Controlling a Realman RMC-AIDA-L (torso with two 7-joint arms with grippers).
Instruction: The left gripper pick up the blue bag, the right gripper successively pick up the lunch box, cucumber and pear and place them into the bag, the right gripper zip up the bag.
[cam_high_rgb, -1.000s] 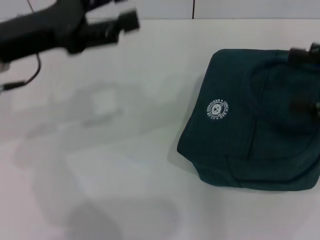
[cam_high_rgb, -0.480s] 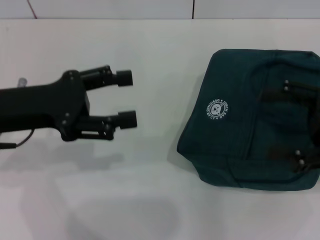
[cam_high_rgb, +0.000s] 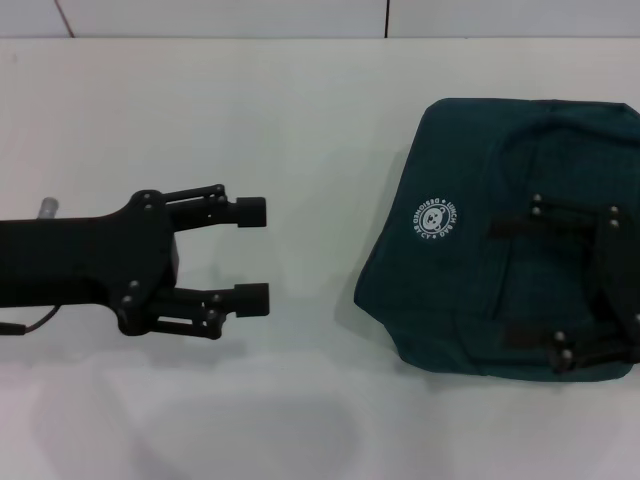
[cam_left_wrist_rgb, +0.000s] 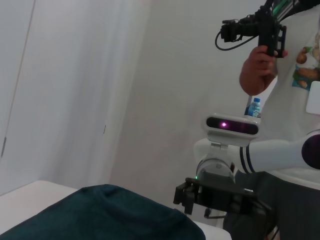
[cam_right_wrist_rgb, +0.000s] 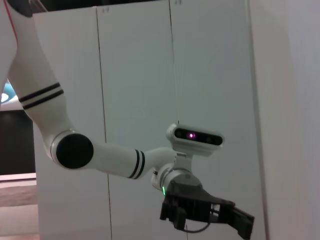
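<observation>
The large dark teal-blue fabric lunch bag (cam_high_rgb: 500, 240) lies flat on the white table (cam_high_rgb: 300, 120), closed, with its white round logo (cam_high_rgb: 434, 217) facing up near the bag's left edge. The lunch box, cucumber and pear show in no view.

Over the bag's right part, the right gripper (cam_high_rgb: 520, 283), a black two-fingered claw, hovers with its fingers released and spread wide, one finger (cam_high_rgb: 545, 218) above the bag's middle and the other near the bag's front edge. Whether the fingers touch the fabric cannot be told.

Well to the left of the bag, the left gripper (cam_high_rgb: 253, 255), an identical black two-fingered claw on a black arm, hangs above the bare table with its fingers also released and spread, tips pointing toward the bag and grasping nothing.

In the left wrist view, the bag (cam_left_wrist_rgb: 105, 215) fills the lower part, with the right gripper (cam_left_wrist_rgb: 187, 197) just beyond it and a person (cam_left_wrist_rgb: 290, 75) behind holding a black device.
</observation>
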